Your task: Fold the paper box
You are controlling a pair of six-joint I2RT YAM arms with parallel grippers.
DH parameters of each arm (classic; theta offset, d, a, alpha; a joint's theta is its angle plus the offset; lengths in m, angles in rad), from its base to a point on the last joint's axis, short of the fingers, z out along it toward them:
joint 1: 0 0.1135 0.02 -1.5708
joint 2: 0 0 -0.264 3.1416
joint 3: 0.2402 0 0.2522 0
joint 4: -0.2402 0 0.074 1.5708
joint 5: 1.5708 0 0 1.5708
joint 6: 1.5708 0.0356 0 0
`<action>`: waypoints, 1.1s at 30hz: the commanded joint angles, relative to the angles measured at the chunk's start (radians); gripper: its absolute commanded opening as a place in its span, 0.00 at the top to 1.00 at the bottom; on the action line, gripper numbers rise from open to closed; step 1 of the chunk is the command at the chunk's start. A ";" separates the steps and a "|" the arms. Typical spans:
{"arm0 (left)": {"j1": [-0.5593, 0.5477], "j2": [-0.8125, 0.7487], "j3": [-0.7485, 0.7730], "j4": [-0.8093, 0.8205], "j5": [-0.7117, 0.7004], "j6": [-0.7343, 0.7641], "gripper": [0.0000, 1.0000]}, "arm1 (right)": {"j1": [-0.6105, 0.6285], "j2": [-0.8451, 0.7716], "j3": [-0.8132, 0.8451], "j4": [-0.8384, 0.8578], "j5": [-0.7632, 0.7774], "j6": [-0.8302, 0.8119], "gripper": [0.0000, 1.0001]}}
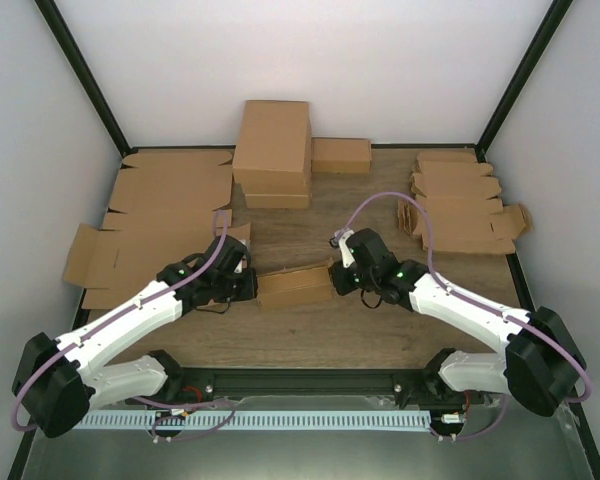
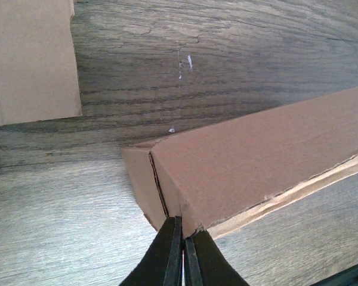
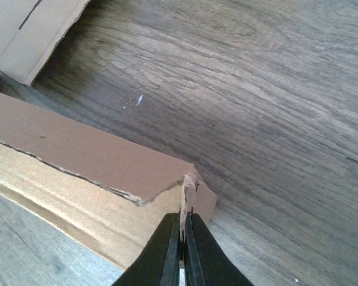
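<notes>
paper box (image 1: 295, 287) being pinched at both ends

it is held up above the middle of the wooden table (image 1: 290, 235). the left gripper (image 2: 183, 241) is clamping tight on its left end corner. the right gripper (image 3: 183, 229) is squeezing a flap edge at its right end.

1 paper box (image 1: 295, 287), 2 tools (image 2: 182, 238) (image 3: 183, 225), ~3 cartons (image 1: 272, 140) (image 1: 341, 155) (image 1: 277, 198)

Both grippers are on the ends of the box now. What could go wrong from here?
1. The right gripper pinches only a thin, already crumpled flap tip of the paper box; it may tear or slip out.
2. The left gripper grips just a bottom corner; pulling the arms apart could split the end seam there.
3. The long edge shows a ragged gap, so that side may spring open.
</notes>
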 commanded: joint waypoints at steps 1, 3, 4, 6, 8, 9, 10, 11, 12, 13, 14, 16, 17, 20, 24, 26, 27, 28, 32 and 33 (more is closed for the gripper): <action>-0.003 0.000 0.002 -0.021 0.007 0.003 0.96 | 0.008 0.000 0.054 -0.013 -0.061 0.013 0.94; -0.003 0.001 0.002 -0.018 0.007 0.001 0.96 | 0.008 0.001 0.053 -0.019 -0.068 0.016 0.87; -0.004 0.003 0.002 -0.016 0.008 0.000 0.96 | 0.008 -0.001 0.051 -0.021 -0.067 0.018 0.87; -0.003 0.009 0.002 -0.016 0.005 0.001 0.96 | 0.008 -0.006 0.048 -0.023 -0.062 0.023 0.87; -0.004 0.016 0.004 -0.016 0.004 0.002 0.96 | 0.008 -0.011 0.047 -0.026 -0.054 0.024 0.89; -0.004 0.018 0.003 -0.016 0.005 0.001 0.96 | 0.008 -0.011 0.047 -0.029 -0.051 0.024 0.92; -0.004 0.018 0.003 -0.016 0.004 0.001 0.96 | 0.008 -0.012 0.049 -0.032 -0.051 0.024 0.94; -0.003 0.017 0.003 -0.014 0.002 -0.001 0.96 | 0.008 -0.011 0.051 -0.037 -0.050 0.023 0.96; -0.004 0.016 0.002 -0.014 0.001 -0.002 0.96 | 0.008 -0.010 0.052 -0.040 -0.051 0.025 0.97; -0.004 0.015 0.001 -0.013 0.001 -0.002 0.96 | 0.008 -0.010 0.053 -0.041 -0.053 0.027 0.97; -0.006 0.016 0.002 -0.013 0.001 -0.003 0.96 | 0.008 -0.011 0.054 -0.042 -0.053 0.030 0.97; -0.006 0.018 0.002 -0.013 -0.001 -0.004 0.96 | 0.007 -0.013 0.056 -0.046 -0.061 0.035 0.96; -0.008 0.017 0.002 -0.013 -0.002 -0.005 0.96 | 0.008 -0.015 0.059 -0.046 -0.060 0.038 0.96; -0.011 0.019 0.004 -0.014 -0.008 -0.008 0.96 | 0.008 -0.021 0.065 -0.054 -0.060 0.043 0.94; -0.015 0.025 0.006 -0.013 -0.018 -0.014 0.96 | 0.008 -0.013 0.100 -0.095 -0.054 0.053 0.95; -0.019 0.029 0.003 -0.007 -0.022 -0.020 0.96 | 0.008 0.002 0.123 -0.132 -0.053 0.065 0.92; -0.021 0.031 0.000 -0.003 -0.023 -0.025 0.96 | 0.008 0.011 0.135 -0.154 -0.044 0.075 0.92; -0.024 0.030 0.000 0.001 -0.025 -0.028 0.96 | 0.008 0.018 0.142 -0.170 -0.039 0.088 0.92; -0.032 0.024 0.001 0.005 -0.043 -0.041 0.96 | 0.008 0.023 0.150 -0.198 -0.039 0.129 0.92; -0.033 0.021 0.001 0.008 -0.046 -0.044 0.96 | 0.007 0.025 0.152 -0.203 -0.039 0.137 0.92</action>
